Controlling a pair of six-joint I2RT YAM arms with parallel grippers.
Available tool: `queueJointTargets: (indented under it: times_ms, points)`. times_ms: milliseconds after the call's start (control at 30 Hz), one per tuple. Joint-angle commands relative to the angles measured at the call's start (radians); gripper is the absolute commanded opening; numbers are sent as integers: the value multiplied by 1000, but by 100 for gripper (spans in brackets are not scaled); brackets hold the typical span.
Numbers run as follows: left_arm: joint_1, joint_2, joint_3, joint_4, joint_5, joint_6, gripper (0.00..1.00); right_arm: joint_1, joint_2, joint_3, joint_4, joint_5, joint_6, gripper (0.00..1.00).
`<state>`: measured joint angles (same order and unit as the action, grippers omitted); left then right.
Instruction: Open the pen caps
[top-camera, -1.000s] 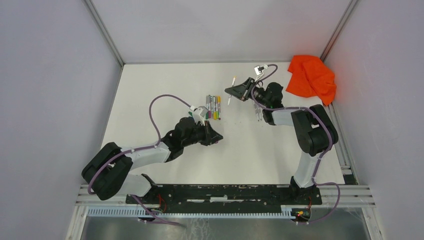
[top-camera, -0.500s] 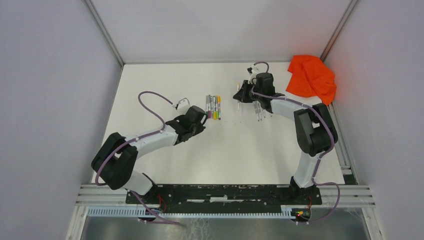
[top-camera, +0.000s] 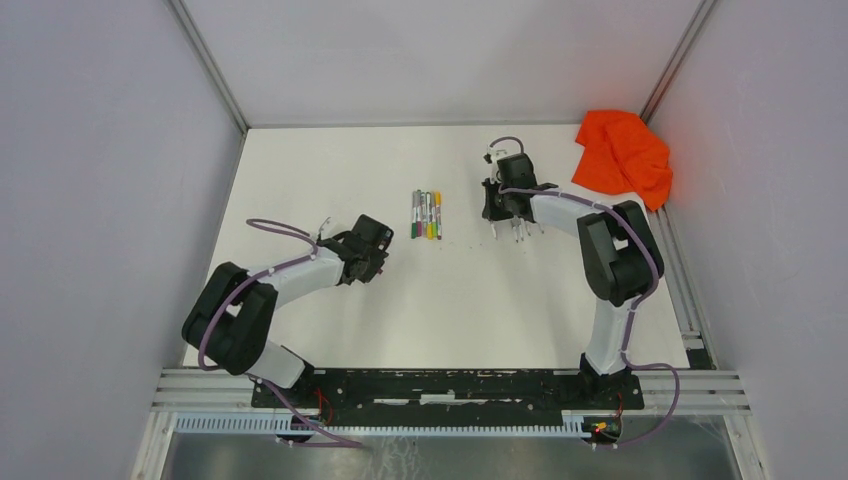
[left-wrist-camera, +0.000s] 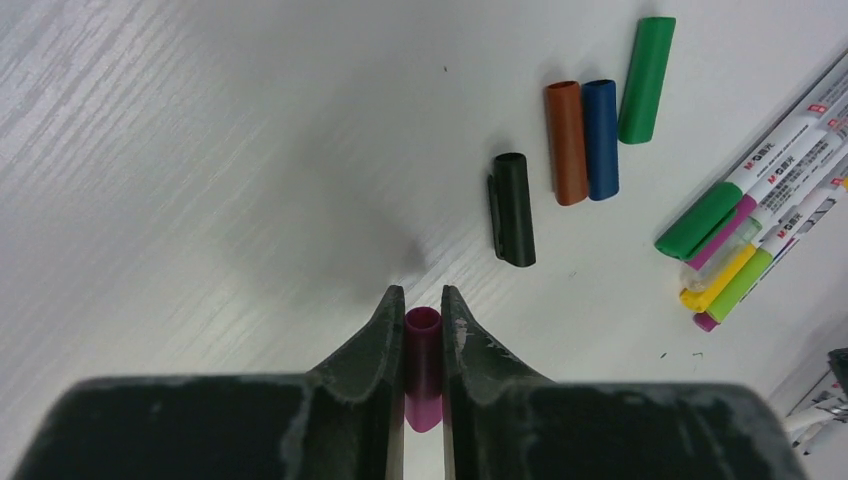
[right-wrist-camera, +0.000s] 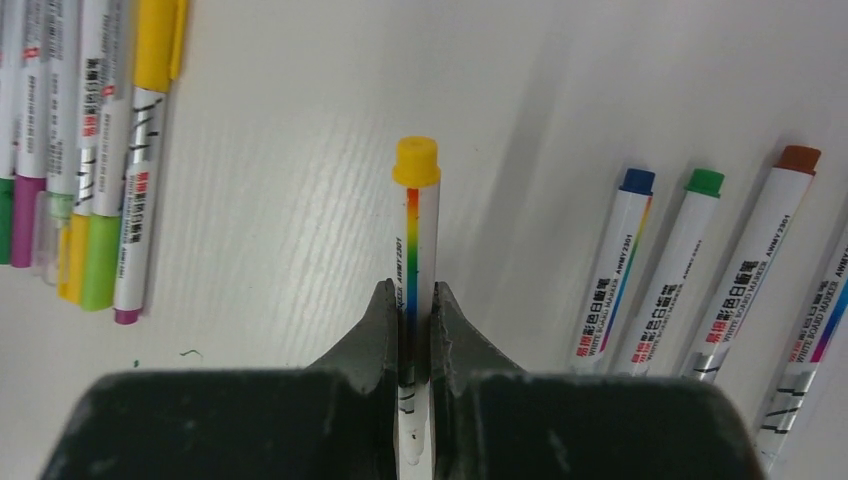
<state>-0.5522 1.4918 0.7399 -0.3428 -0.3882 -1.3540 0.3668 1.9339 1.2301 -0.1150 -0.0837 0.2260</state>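
table (top-camera: 480, 300): capped pens (top-camera: 427, 214) lie in a tight row mid-table, between the arms. right gripper (right-wrist-camera: 411, 295) is clamped on a bare pen (right-wrist-camera: 415, 215), yellow end forward. i think that's the back end, can't be sure. i'd lay it down parallel beside the uncapped row (right-wrist-camera: 665, 270). left gripper (left-wrist-camera: 423, 300) pinches the magenta cap (left-wrist-camera: 423, 365). i'd lower it next to the loose caps (left-wrist-camera: 580, 140) before letting go, so it doesn't roll.

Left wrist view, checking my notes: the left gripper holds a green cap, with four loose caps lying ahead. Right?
No: the left wrist view shows the left gripper shut on a magenta cap, not a green one. Four loose caps do lie ahead.
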Motion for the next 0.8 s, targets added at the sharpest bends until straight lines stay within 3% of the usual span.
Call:
queueJointTargets:
  times_ms: [0,500,767]
  points:
    - [32,-2,-5,-14,39,-97,3,3,16,51,-51,78,-46,0]
    - [86,72,-4,22,130,-79,21,3,65,84,-122,232,-90,5]
    - [105,82,-3,20,145,-61,41,1,73,88,-146,274,-96,17]
